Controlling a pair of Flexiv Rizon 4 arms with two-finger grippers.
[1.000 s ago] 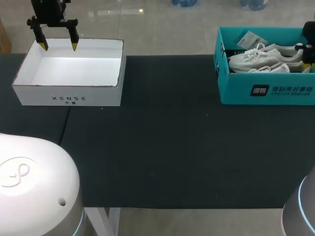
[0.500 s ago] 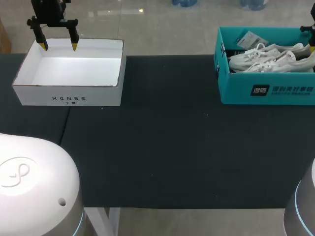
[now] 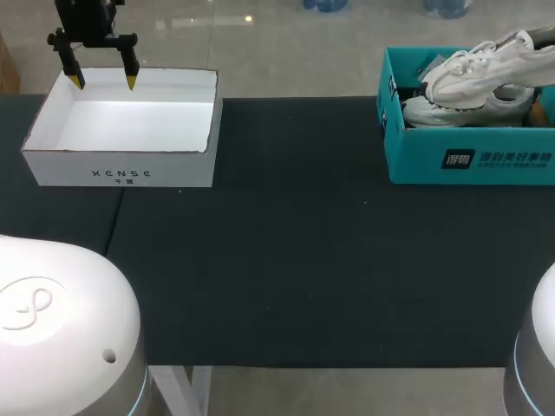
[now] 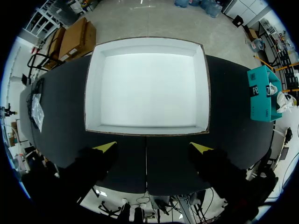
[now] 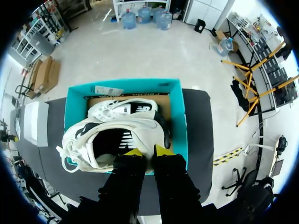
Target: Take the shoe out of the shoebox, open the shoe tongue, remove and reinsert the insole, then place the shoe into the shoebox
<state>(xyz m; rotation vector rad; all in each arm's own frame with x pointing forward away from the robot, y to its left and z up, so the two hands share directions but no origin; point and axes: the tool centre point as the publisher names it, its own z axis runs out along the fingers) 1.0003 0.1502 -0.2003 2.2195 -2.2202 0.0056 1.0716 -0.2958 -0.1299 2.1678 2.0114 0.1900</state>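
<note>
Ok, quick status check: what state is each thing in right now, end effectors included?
lifted shoe: raised over the shoebox, toe end lower, gripped at its opening's rim.
second shoe: lying in the shoebox.
shoebox: open, no lid.
white box: open, no lid.
left end effector: open, above the white box's far edge, holding nothing.
right end effector: shut on the lifted shoe.

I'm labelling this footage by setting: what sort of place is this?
Likely a robotics test bench: a black table, the left gripper by an empty white box, the right gripper holding a white shoe above a teal shoebox.
</note>
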